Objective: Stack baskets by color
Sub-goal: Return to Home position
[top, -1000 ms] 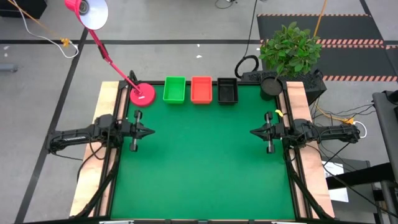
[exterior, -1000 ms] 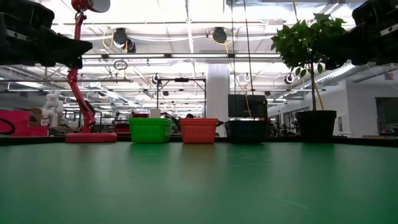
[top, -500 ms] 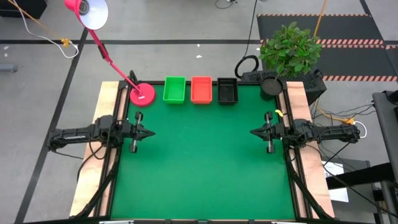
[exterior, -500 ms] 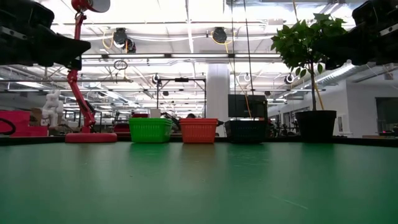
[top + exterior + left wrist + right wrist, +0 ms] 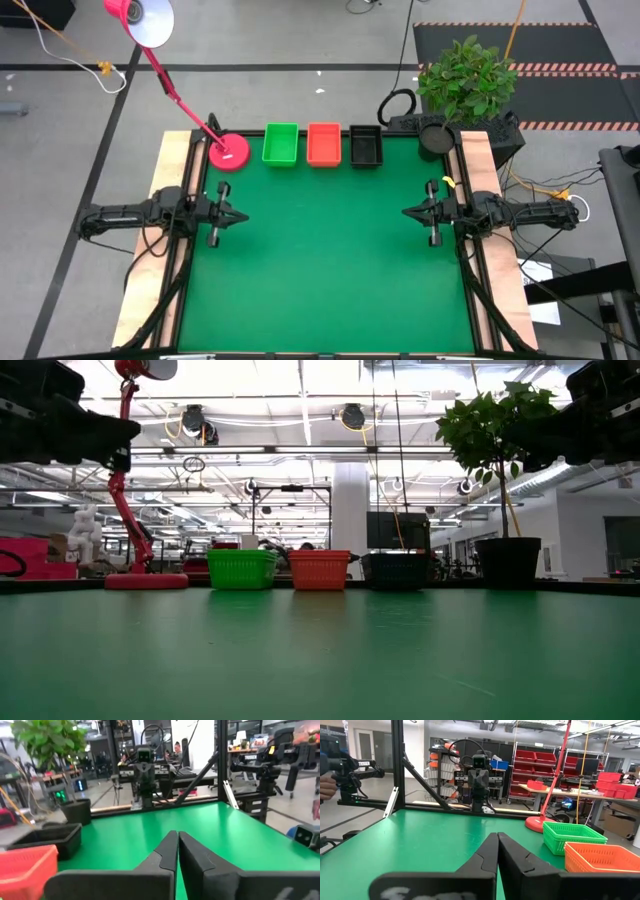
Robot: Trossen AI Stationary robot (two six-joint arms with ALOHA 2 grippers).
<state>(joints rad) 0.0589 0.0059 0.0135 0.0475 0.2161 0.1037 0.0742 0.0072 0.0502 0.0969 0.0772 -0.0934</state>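
**Sorted basket stacks along the far edge, both arms at the sides**

Three stacks stand in a row at the far edge of the green table mat (image 5: 330, 260). First come the shallow rectangular bright green plastic mesh baskets (image 5: 281, 144). The orange-red plastic mesh baskets (image 5: 324, 144) sit just beside them, and the black plastic mesh baskets (image 5: 366, 146) a little apart. From above each stack shows a single outline, so the number of baskets in each cannot be told. The walls are open lattice under a solid rim, and they look light and rigid.

The left gripper (image 5: 241, 213) hangs at the left table edge and the right gripper (image 5: 407, 211) at the right edge, both well apart from the baskets. Each wrist view shows dark tapered fingers (image 5: 167, 852) pressed together, holding nothing.

Little seems at risk. Trays this light would likely slide on the smooth mat or unseat if a sweeping arm clipped them. The round pink lamp base (image 5: 229, 152) near the green stack leaves scant room on that side.
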